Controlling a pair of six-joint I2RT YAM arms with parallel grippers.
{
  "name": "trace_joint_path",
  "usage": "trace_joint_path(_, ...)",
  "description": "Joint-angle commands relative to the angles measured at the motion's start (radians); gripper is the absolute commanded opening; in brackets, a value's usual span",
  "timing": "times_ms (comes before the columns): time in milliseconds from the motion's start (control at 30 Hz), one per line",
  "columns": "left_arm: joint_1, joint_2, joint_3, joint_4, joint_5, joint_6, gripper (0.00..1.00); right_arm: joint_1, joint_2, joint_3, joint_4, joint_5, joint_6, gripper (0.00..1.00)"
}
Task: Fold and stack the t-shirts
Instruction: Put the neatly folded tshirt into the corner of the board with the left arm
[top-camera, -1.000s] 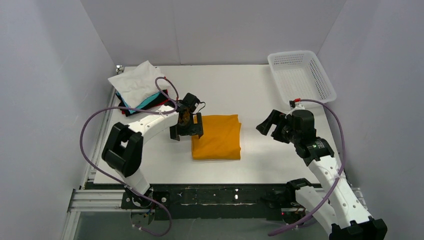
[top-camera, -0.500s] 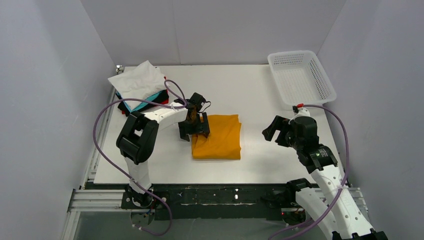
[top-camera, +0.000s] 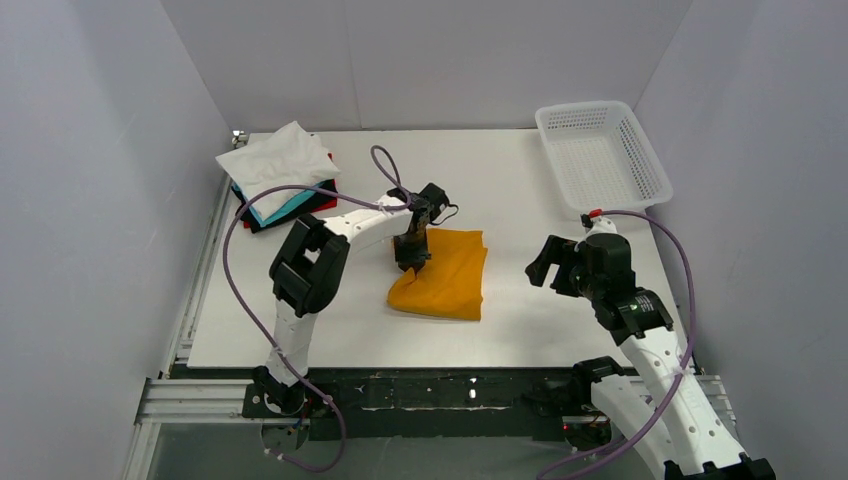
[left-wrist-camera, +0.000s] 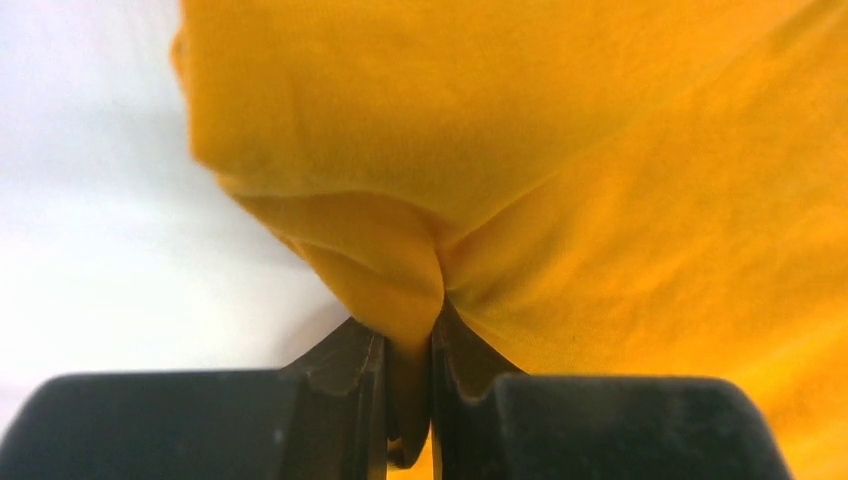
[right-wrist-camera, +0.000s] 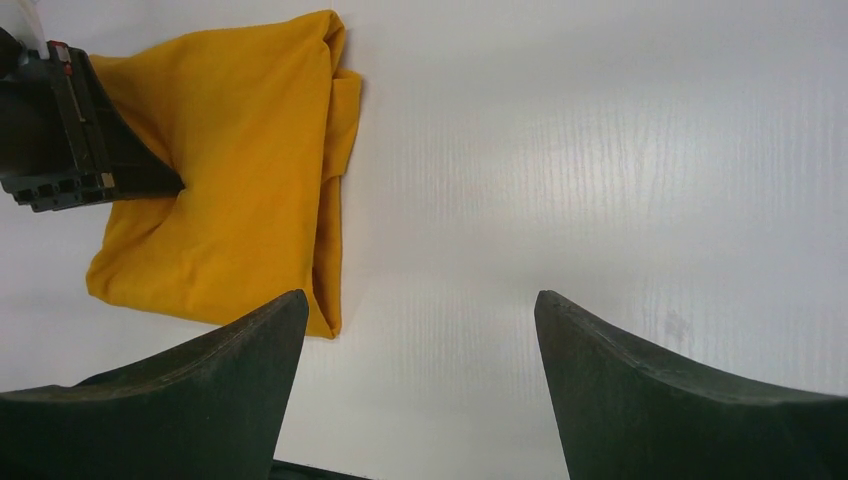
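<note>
Left wrist view: the left fingers (left-wrist-camera: 300, 420) are pinched tight on a bunched fold at the edge of the orange-yellow shirt (left-wrist-camera: 600, 200), with cloth squeezed between them above the white desk (left-wrist-camera: 90, 250). From above, the folded shirt lies mid-desk, skewed and rumpled at the grip. The right fingers (right-wrist-camera: 200, 390) stand wide apart, holding nothing, over bare desk right of the shirt. A stack of folded shirts (top-camera: 275, 170), white over teal, black and red, sits far left; a white mesh basket (top-camera: 600, 160) sits far right.
</note>
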Motion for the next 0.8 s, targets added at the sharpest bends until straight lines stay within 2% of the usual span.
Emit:
trace_joint_path(0, -0.003, 0.066, 0.104, -0.331, -0.342, 0.045, 0.0, -0.004, -0.024, -0.012, 0.02, 0.015, -0.017, 0.92)
trace_joint_path(133, 0.003, 0.073, 0.266, -0.5, -0.547, 0.063, 0.0, -0.004, -0.023, -0.009, 0.019, 0.017, -0.018, 0.91)
trace_joint_path(233, 0.021, 0.09, 0.376, -0.576, -0.606, 0.109, 0.0, -0.004, -0.021, -0.003, 0.014, 0.024, -0.02, 0.91)
trace_joint_path(467, 0.094, 0.05, 0.468, -0.558, -0.599, 0.23, 0.0, -0.004, -0.042, -0.001, 0.01, 0.049, -0.024, 0.9)
trace_joint_path(767, 0.182, -0.009, 0.538, -0.478, -0.499, 0.416, 0.0, -0.004, -0.057, -0.016, 0.015, 0.09, -0.016, 0.89)
